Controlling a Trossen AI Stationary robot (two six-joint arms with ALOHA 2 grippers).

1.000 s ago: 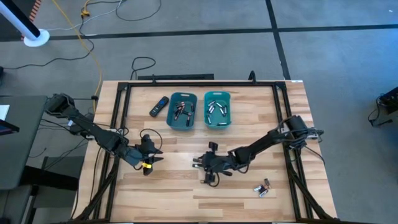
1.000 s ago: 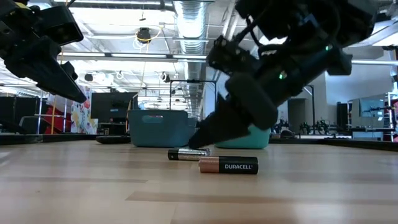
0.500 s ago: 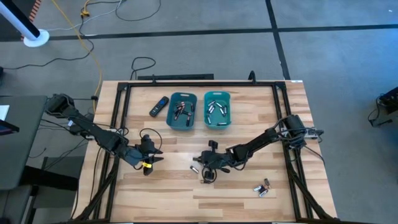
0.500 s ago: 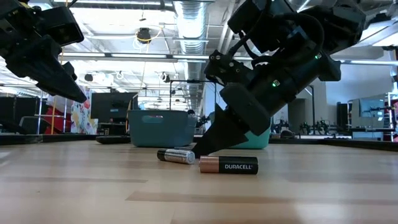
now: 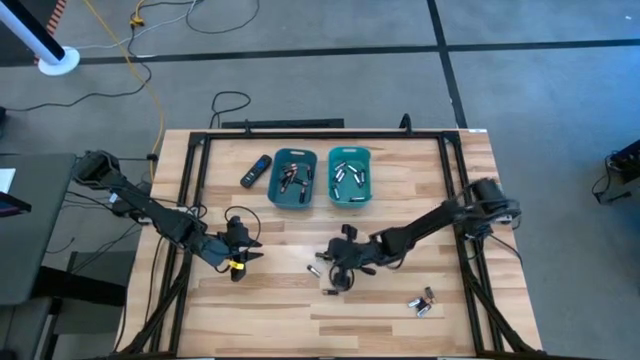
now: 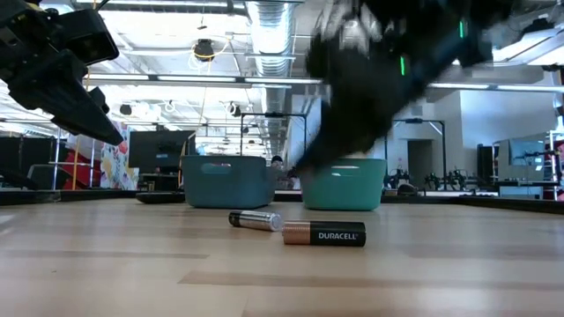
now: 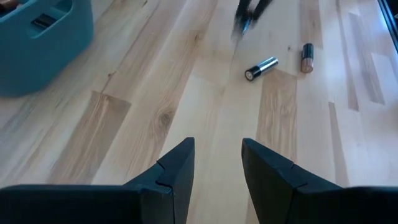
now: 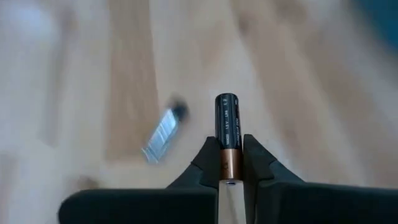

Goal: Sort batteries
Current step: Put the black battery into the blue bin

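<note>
Pale wood worktop (image 5: 270, 300) carried everything. At the left, the left gripper (image 5: 240, 255) waited with jaws parted and empty. Near the middle, the right gripper (image 8: 229, 163) had its jaws closed on a dark, copper-ended battery (image 8: 227, 127), long axis pointing straight out from the jaws. A silvery battery (image 8: 163, 132) lay loose beside it; both teal bins (image 5: 293, 180) stood beyond, nearer the right arm.

right gripper (image 8: 227, 163): has closed on a black cylindrical battery with a copper end (image 8: 227, 138) and lifted off the wooden table (image 5: 270, 300).
silvery-grey cylindrical battery (image 6: 256, 221): nudged slightly, now uncovered beside the Duracell cell (image 6: 323, 233).
</note>
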